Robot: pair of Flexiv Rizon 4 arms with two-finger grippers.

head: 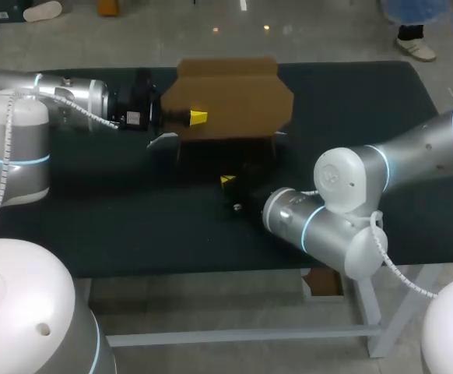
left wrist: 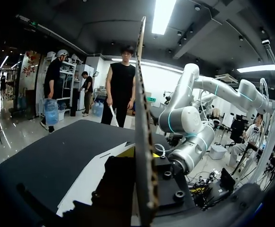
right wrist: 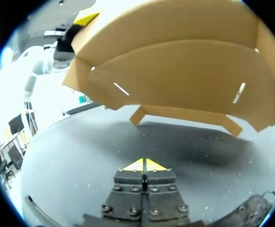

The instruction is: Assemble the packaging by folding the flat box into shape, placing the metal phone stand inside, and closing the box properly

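The flat brown cardboard box [head: 226, 97] hangs upright above the back of the table. My left gripper [head: 198, 118] is shut on its left edge. In the left wrist view the cardboard [left wrist: 144, 118] runs edge-on between the yellow tips of that gripper [left wrist: 142, 153]. My right gripper [head: 226, 181] is shut and empty, low over the table just in front of the box. Its wrist view shows the joined yellow tips [right wrist: 144, 164] aimed at the box [right wrist: 175, 61], which floats above the tabletop with two small flaps hanging down. No metal phone stand is in view.
The dark table [head: 94, 226] spreads wide on both sides of the grippers. A flap of the held box shows its white face under the left gripper. My right arm [left wrist: 184, 123] stands beyond the cardboard.
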